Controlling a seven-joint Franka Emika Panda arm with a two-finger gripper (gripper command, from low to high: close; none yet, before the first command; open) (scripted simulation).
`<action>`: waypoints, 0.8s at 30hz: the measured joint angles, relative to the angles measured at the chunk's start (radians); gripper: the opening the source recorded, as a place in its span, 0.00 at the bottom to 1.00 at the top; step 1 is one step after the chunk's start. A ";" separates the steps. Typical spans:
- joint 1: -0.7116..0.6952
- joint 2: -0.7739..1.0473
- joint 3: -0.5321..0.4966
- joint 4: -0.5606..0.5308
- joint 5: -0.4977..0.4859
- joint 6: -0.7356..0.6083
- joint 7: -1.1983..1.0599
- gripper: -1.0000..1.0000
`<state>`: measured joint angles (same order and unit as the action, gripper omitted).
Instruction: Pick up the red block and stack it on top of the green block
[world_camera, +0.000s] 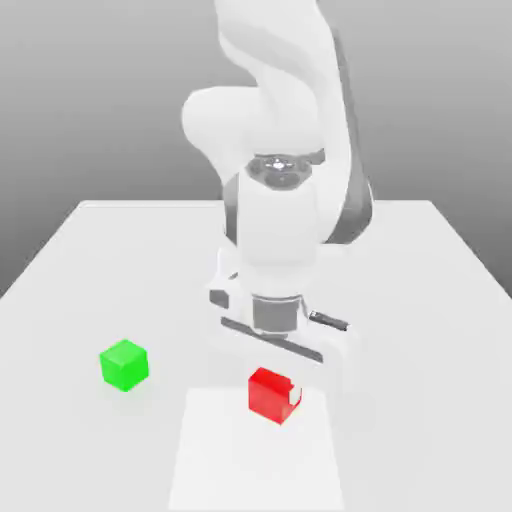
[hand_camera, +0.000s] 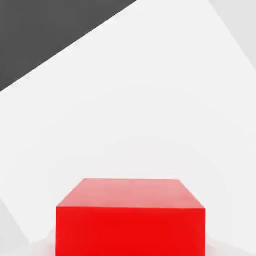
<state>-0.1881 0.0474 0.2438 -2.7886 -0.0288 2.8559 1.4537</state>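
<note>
We are looking at the red block (world_camera: 270, 394) held a little above the white table (world_camera: 90, 260), near the front edge in the exterior view, with the gripper (world_camera: 283, 392) lowered right around it. A pale fingertip is showing against the cube's side toward the exterior view's right, touching it; the other finger is hiding behind the cube in that view, but the jaws are pressing on it.

The green block (world_camera: 124, 364) is resting well apart, toward the exterior view's left, flat on the table and untouched.

We are judging the red cube to be light and rigid: plain matte faces, crisp edges, no give expected under the pads. Its flat, parallel sides are offering the natural hold, one pad on each opposite face, around mid-height, so it is not twisting when lifted. The matte finish is suggesting fair friction, not a slick surface. In the hand view the red block (hand_camera: 131, 220) is looming close, top face level, square to the camera. The green cube's flat top, the same size, is leaving little margin, so we are expecting placement to need careful centering.
</note>
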 joint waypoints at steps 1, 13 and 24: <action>0.000 -0.011 0.002 -0.003 0.009 -0.009 -0.007 0.00; -0.122 -0.108 -0.051 -0.058 -0.017 -0.082 0.197 0.00; -0.348 -0.226 -0.149 -0.117 -0.032 -0.140 0.647 0.00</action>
<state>-0.5364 -0.1788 0.0952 -2.9052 -0.0605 2.7156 2.1008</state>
